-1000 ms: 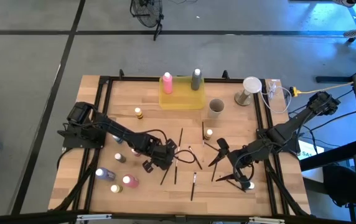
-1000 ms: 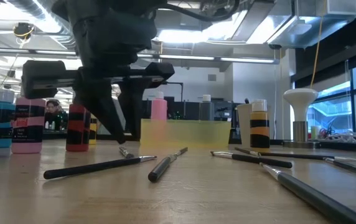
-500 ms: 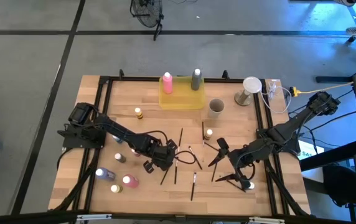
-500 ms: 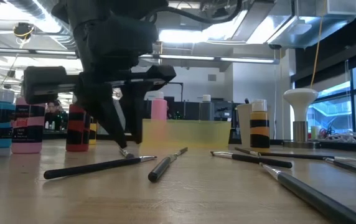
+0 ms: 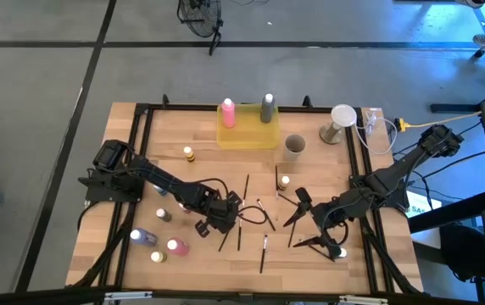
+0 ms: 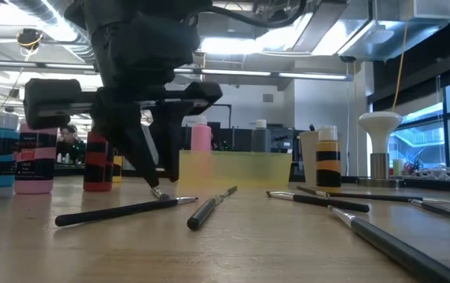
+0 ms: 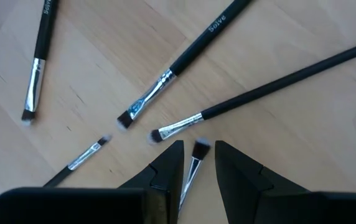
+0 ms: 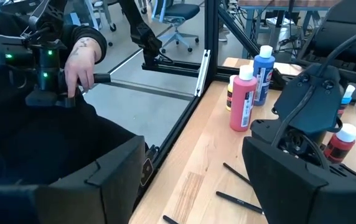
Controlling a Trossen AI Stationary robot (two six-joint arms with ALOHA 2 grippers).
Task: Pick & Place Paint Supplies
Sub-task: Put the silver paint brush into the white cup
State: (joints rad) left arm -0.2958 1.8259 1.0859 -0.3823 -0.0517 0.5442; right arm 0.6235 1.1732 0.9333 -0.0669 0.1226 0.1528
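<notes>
Overhead, we see the left gripper (image 5: 223,222) low over the scattered paintbrushes (image 5: 244,213) at the middle of the table (image 5: 310,267); the right gripper (image 5: 309,229) hangs near the table's right front, jaws spread wide and empty. A pink bottle (image 5: 227,113) and a grey bottle (image 5: 267,108) stand in the yellow tray (image 5: 248,139).

Level with the table, we see the left gripper (image 6: 156,187) tips touching a brush (image 6: 125,209).

At the left wrist, we see the jaws narrowly parted, one paintbrush (image 7: 190,172) between the fingertips (image 7: 170,163).

At the right wrist, we see a person's hand (image 8: 79,62) beyond the table.
</notes>
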